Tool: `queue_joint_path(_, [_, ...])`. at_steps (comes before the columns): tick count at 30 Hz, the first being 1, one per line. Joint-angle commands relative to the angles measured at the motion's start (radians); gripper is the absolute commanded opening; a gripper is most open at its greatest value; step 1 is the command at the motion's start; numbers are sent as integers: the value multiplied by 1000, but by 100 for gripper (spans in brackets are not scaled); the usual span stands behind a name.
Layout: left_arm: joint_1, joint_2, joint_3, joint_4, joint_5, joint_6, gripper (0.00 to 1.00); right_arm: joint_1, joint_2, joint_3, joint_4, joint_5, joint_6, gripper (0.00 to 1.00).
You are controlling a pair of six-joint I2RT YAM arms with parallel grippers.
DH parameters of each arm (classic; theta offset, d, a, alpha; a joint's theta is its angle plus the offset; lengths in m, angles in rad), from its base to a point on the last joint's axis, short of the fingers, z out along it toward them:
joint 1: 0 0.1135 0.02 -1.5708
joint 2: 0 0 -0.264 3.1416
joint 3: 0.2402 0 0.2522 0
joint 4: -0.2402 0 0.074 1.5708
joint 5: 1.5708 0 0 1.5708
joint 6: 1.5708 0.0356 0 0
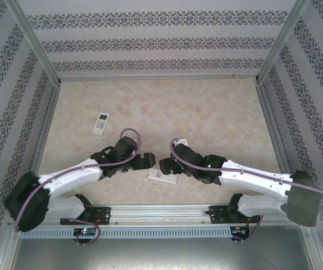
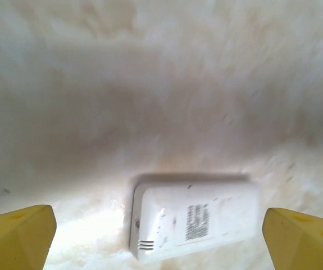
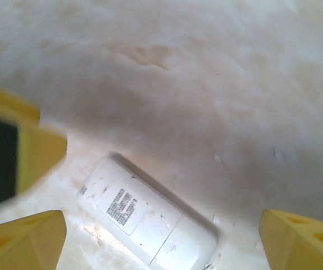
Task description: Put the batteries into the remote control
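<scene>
left jaws released, empty | right jaws released, empty | remote (image 2: 195,219) label-up between them

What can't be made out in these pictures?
- Left wrist view: white remote, label print blurred.
- Right wrist view: same label unreadable from blur; the casing hides its inside.
- Top view: right arm overlaps that remote; far remote, buttons too small.
</scene>
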State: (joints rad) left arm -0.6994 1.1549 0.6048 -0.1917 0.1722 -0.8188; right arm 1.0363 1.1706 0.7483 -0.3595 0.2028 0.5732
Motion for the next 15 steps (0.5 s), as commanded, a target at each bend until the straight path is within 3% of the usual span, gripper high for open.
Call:
queue_joint_path(1, [69,-133,-37,-86,-76,-75,97,-2,60,21,-3,-105,-514,90])
queue_joint_path(8, [172,-288,-93,-82,57,-97,98,3,356,186,-160,-205,-751,89])
queue_joint_path(15, [182,-291,-98,-135,85,-86,99,14,560,296,-235,-226,-782,82])
